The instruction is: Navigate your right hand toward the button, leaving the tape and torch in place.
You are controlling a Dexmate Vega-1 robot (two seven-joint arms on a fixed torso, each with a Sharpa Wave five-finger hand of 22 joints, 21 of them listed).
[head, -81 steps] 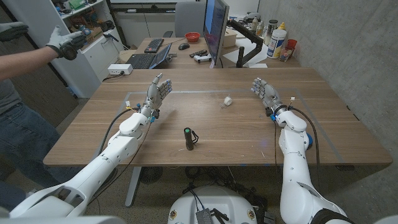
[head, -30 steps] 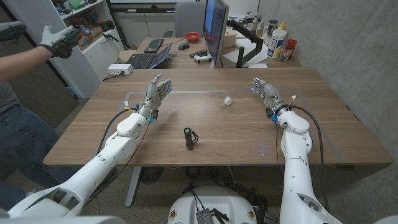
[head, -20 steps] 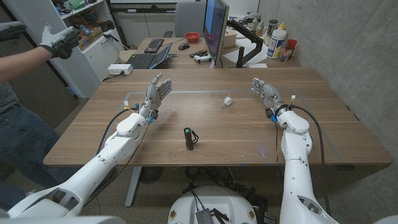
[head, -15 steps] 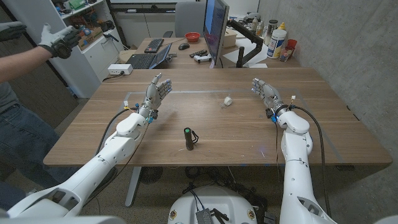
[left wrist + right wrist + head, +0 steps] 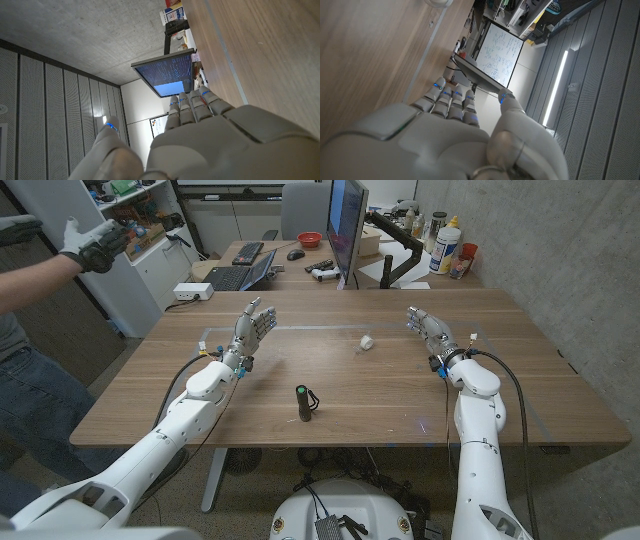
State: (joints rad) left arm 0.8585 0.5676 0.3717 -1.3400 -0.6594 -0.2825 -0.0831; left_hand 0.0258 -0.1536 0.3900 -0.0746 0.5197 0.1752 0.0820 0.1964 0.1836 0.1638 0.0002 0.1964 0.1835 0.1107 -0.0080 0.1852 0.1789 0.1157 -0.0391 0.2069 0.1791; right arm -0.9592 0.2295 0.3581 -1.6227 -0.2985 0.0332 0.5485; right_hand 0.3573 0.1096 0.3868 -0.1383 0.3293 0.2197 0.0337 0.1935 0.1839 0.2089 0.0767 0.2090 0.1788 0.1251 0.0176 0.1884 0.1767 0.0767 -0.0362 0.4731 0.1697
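Presently on the tabletop [image 5: 540, 395] we list: a black torch [image 5: 302, 403] near the middle toward the near edge, and a small white object [image 5: 367, 341] — the tape or the button, we cannot tell which — further back toward the far edge. Our right hand [image 5: 425, 327] stands by the far right part with fingers spread and nothing held; our left hand [image 5: 254, 326] is likewise spread and empty at the far left part. We judge the approach barely begun — next, the right hand must find the button and travel to it, keeping clear of torch and tape.
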